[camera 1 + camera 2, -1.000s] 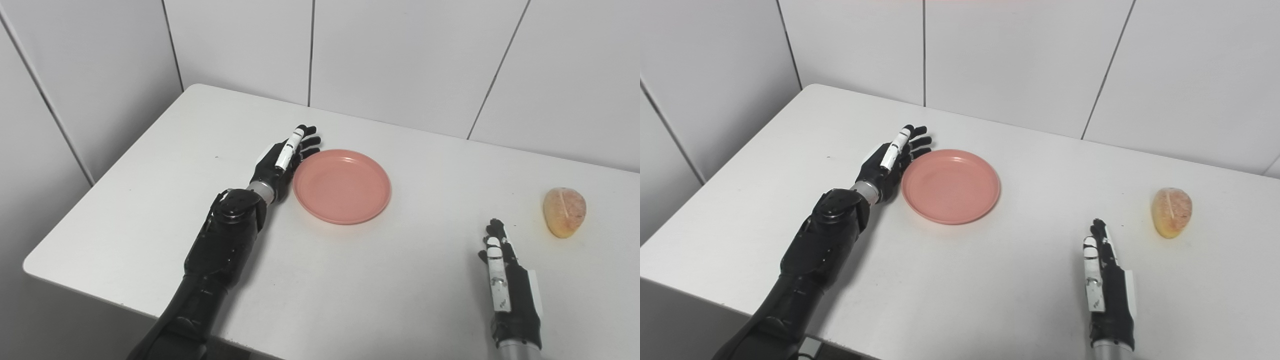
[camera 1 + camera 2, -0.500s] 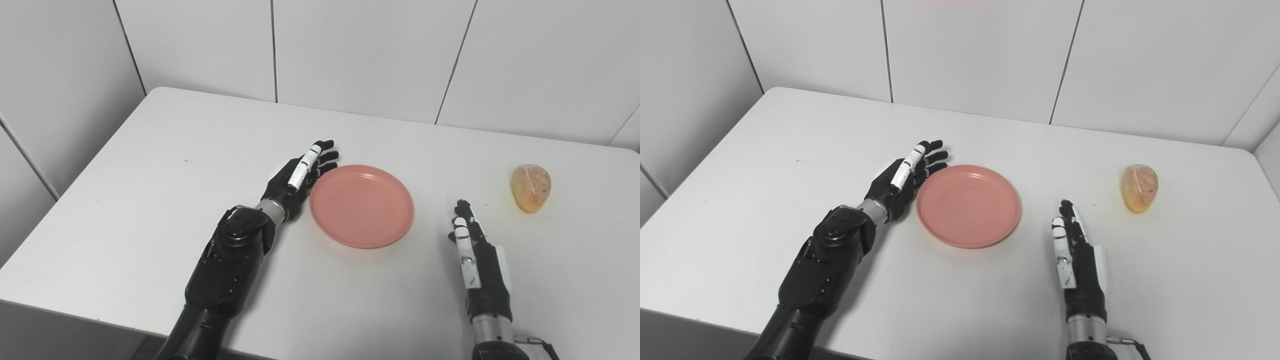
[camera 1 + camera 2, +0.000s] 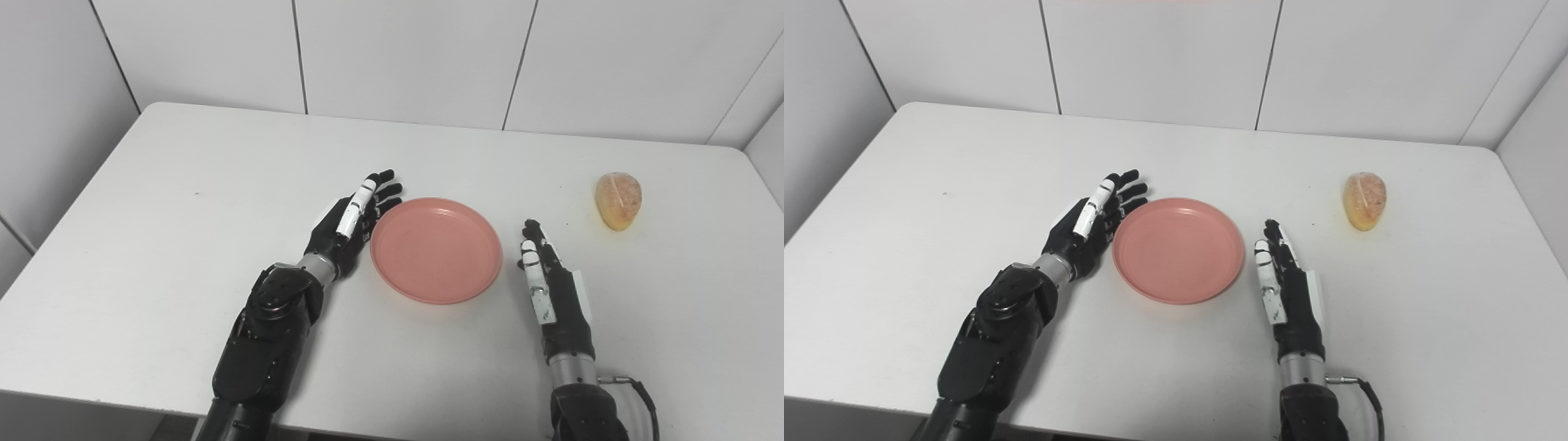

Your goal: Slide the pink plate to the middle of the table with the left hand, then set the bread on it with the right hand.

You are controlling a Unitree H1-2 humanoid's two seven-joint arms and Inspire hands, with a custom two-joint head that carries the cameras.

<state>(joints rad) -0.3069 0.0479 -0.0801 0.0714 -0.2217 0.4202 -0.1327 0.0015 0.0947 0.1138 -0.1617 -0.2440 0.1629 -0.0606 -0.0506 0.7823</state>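
Pink plate (image 3: pixel 436 249), one bread (image 3: pixel 618 192)

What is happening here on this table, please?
A humanoid robot is working at a white table. Its left hand, open with fingers spread, rests against the left edge of an empty pink plate that sits near the middle of the table. Its right hand, also open, waits on its edge just right of the plate, holding nothing. The bread lies untouched farther to the right, toward the back. So the bread is not yet on the plate.
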